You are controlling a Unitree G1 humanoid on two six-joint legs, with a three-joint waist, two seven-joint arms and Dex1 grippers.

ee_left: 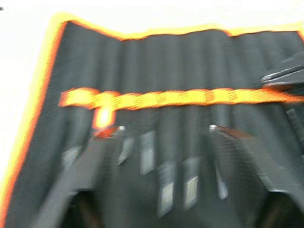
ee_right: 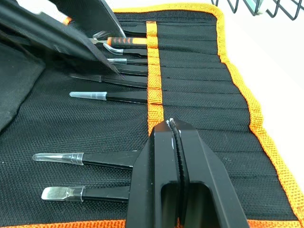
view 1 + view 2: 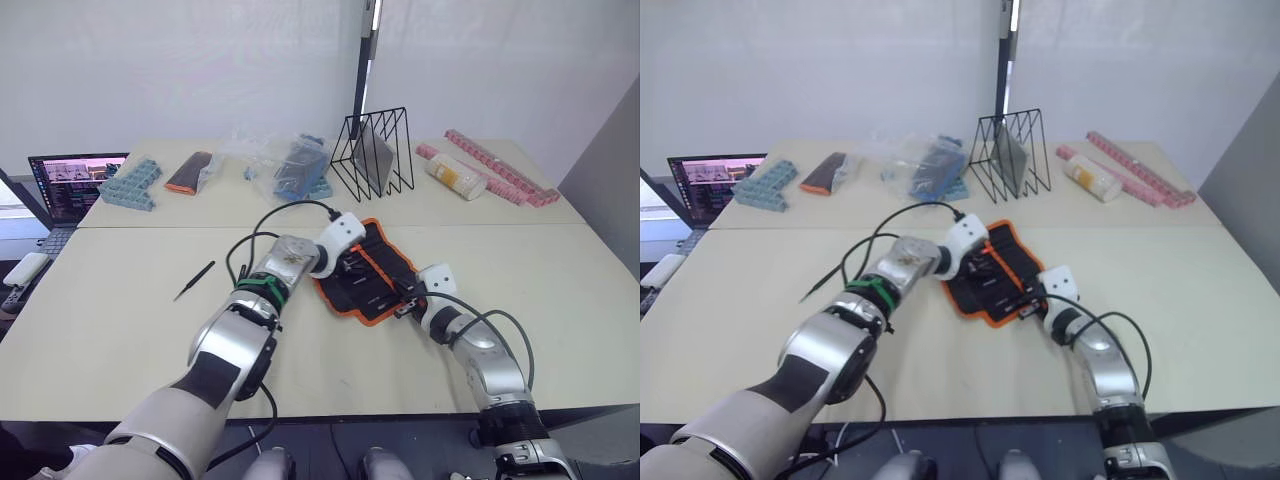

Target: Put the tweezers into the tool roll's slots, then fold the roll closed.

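The tool roll (image 3: 365, 270) lies open on the table (image 3: 120, 330), several tweezers already tucked under its orange stripe. One loose tweezer (image 3: 194, 280) rests well apart on the robot's left, its long axis running diagonally away. The left gripper (image 3: 345, 262), fingers spread over the slots (image 1: 156, 161), is the nearer arm for it. The right gripper (image 2: 173, 124) rests on the stripe, fingers pressed together and empty.

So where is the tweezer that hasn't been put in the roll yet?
In the left eye view, the loose tweezer lies alone on the table, on the robot's left, apart from the tool roll.
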